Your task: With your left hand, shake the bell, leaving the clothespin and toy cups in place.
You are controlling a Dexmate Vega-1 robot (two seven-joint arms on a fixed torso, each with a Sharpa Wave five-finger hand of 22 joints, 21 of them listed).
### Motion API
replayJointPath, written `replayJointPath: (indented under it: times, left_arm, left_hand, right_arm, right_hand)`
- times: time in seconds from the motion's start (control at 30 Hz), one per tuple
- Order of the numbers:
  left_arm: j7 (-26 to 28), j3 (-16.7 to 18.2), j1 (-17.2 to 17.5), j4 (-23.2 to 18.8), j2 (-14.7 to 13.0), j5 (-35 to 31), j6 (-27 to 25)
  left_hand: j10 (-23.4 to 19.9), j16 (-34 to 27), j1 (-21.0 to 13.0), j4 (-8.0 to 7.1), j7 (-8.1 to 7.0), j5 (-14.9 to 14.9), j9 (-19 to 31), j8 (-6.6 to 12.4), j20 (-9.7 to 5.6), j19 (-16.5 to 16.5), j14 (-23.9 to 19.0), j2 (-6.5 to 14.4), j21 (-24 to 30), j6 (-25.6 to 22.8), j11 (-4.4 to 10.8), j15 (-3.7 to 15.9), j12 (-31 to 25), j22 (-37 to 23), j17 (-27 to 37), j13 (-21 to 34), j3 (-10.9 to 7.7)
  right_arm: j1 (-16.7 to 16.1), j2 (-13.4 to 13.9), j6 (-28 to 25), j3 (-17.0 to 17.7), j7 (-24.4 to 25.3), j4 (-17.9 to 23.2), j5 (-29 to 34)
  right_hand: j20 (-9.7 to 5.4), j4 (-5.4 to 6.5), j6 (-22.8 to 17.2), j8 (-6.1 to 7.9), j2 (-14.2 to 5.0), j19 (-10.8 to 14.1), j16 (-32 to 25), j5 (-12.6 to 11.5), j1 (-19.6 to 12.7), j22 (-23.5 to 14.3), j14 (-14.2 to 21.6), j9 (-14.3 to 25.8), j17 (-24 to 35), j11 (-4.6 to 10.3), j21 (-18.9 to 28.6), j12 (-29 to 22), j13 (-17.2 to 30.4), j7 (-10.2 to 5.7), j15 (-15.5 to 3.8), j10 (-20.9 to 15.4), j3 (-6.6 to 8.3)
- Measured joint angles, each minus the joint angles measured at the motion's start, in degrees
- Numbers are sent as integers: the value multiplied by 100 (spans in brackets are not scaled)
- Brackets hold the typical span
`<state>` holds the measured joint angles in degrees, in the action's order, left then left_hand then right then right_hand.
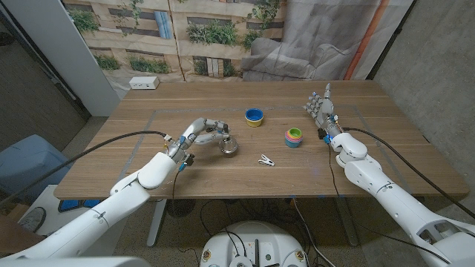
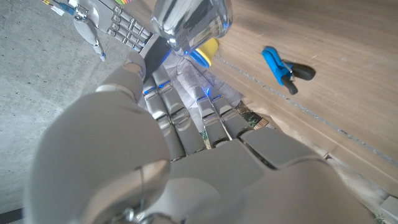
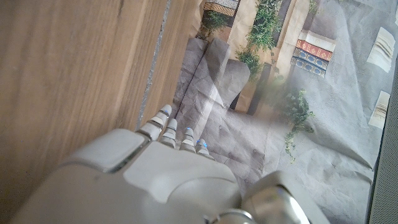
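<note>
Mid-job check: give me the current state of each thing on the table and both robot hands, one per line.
Bell: upright, gripped by the left robot hand.
Left robot hand: fingers closed on the bell.
Right robot hand: open, raised, holding nothing.
Clothespin: lying on the table, untouched.
Stacked toy cups: upright, nested, untouched.
Blue and yellow cup: upright, standing apart.

left hand (image 1: 205,133): fingers curled, gripping | right hand (image 1: 321,108): upright, fingers apart
</note>
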<state>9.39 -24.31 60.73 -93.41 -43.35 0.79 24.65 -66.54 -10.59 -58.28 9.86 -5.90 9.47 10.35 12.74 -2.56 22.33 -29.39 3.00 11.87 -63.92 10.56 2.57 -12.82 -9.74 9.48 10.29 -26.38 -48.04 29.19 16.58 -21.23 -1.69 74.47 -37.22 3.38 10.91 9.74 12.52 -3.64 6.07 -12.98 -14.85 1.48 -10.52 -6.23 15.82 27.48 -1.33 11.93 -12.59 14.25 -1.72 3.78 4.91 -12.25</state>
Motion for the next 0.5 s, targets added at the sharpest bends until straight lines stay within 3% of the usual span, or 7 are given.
replayJointPath:
  times: [0.33,0.5]
  left_arm:
    - [110,8,-36,-56,47,-181,-33]
    - [136,36,40,-201,56,-70,-366]
  left_hand:
    - [-20,0,-1,-3,10,-7,25,-1,11,50,-43,0,22,-8,-20,18,1,0,0,-4,51]
    - [-20,0,-1,-3,19,6,25,-12,0,101,-51,0,22,-16,-20,10,35,0,-1,-6,51]
  right_arm:
    - [0,-3,1,0,-2,0,0]
    - [0,-3,1,-2,-2,0,0]
  right_hand:
    - [0,0,0,0,0,0,0,0,0,0,0,0,0,0,0,0,0,0,0,0,0]
    - [0,0,0,0,0,0,0,0,0,0,0,0,0,0,0,0,0,0,0,0,0]
